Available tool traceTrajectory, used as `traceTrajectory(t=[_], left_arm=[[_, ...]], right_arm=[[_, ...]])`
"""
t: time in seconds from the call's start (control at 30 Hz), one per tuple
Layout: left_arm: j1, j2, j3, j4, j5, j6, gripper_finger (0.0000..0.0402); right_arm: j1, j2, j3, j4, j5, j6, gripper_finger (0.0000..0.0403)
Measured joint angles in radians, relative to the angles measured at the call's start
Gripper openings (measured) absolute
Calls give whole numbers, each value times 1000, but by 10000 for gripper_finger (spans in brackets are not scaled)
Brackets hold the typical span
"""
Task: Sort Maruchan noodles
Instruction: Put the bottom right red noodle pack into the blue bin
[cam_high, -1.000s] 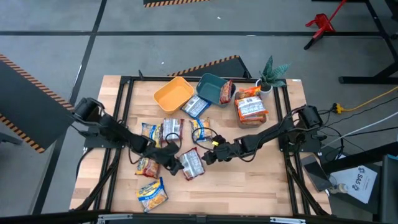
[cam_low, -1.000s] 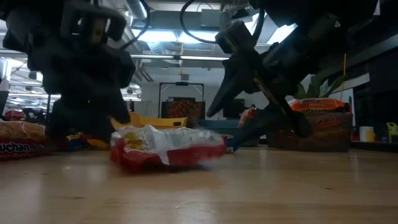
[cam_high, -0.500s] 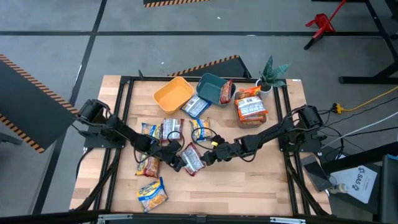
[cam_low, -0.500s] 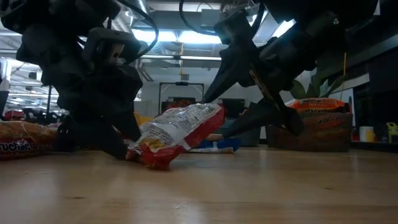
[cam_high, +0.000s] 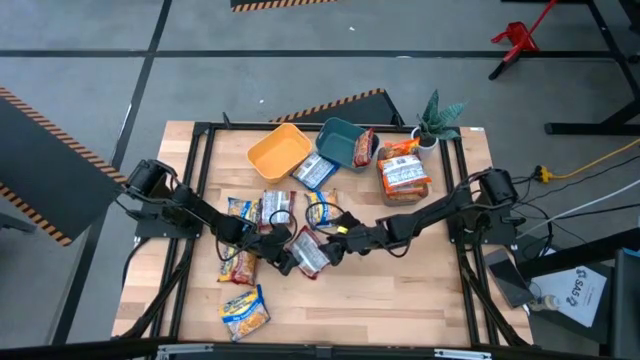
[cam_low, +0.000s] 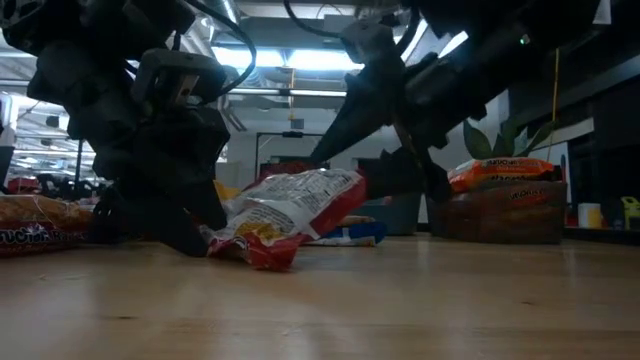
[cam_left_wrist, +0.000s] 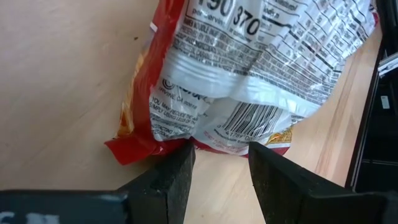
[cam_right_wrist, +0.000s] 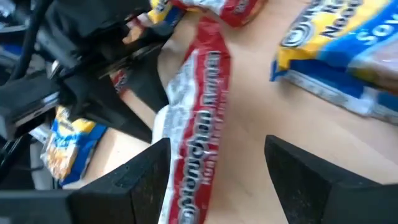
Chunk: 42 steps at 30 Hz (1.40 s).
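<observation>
**Mia:** Red plastic, thin and crinkly. That red packet (cam_left_wrist: 249, 74) looks very light to me. I think it bends and slides easily, and the noodles inside can crack if you squeeze hard.

**Ben:** So where do you grab it?

**Mia:** At the flat sealed edge, not the middle. The edge is thin, so two fingers can pinch it and break nothing.

**Ben:** What is the left gripper (cam_left_wrist: 219, 149) doing?

**Mia:** Its two fingers are a little apart. Their tips sit right at the packet's bottom edge and touch it. I see bare wood in the gap, but I think it is pinching that edge.

**Ben:** Is the packet flat?

**Mia:** No. Seen from low down, the red packet (cam_low: 290, 210) is tipped. One end is on the wood by the left gripper (cam_low: 195, 235) and the other end is up in the air.

**Ben:** And the right gripper (cam_right_wrist: 217, 143)?

**Mia:** Its fingers are spread wide and hold nothing. The red packet (cam_right_wrist: 199, 124) lies just in front of them.

**Ben:** Where is all this?

**Mia:** In the middle of the table (cam_high: 440, 290). The red packet (cam_high: 308, 252) is between the left gripper (cam_high: 283, 262) and the right gripper (cam_high: 335, 250).

**Ben:** And farther back?

**Mia:** More packets, then the yellow bin (cam_high: 280, 150) and the teal bin (cam_high: 340, 140) at the far edge.
</observation>
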Motion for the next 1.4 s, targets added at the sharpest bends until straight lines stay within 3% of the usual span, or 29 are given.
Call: traceTrajectory(t=[0.37, 0.63, 0.77, 0.93, 1.13, 1.27, 1.4], left_arm=[[10, 0, -1, -2, 1, 4, 153], [20, 0, -1, -2, 2, 4, 153], [22, 0, -1, -2, 2, 4, 153], [22, 1, -1, 4, -3, 7, 153], [23, 2, -3, 40, 18, 8, 153], [26, -17, -6, 88, 143, -37, 153], [5, -121, -4, 111, 225, -58, 153]], right_arm=[[-31, 58, 11, 56, -100, -55, 246], [-41, 127, 99, 56, -200, -106, 242], [-46, 128, 132, 16, -207, -127, 197], [-44, 126, 158, -45, -207, -117, 89], [-44, 125, 159, -58, -227, -84, 84], [-41, 120, 182, -88, -244, -67, 84], [-41, 96, 237, -135, -197, -67, 84]])
